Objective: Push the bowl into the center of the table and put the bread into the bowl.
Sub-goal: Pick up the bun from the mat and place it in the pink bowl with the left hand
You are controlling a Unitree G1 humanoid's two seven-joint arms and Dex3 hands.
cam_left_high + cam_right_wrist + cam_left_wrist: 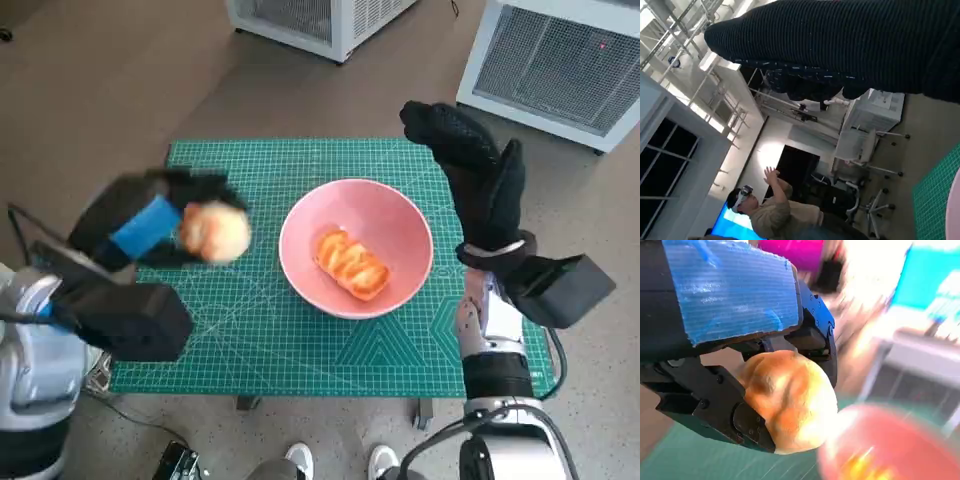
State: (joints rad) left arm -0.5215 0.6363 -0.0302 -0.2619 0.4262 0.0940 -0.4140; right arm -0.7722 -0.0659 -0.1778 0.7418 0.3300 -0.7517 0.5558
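Near the middle of the green surface (250,350) we see the pink bowl (400,225), already holding one glazed bread (352,264). Our left hand (150,225) grips a round bread roll (213,233) just left of the bowl, above the mat. Our right hand (478,175) is held high to the back right of the bowl, well clear of it, with fingers spread, holding nothing. We judge the pushing done and the carrying underway; next we must move the roll right over the bowl and release.
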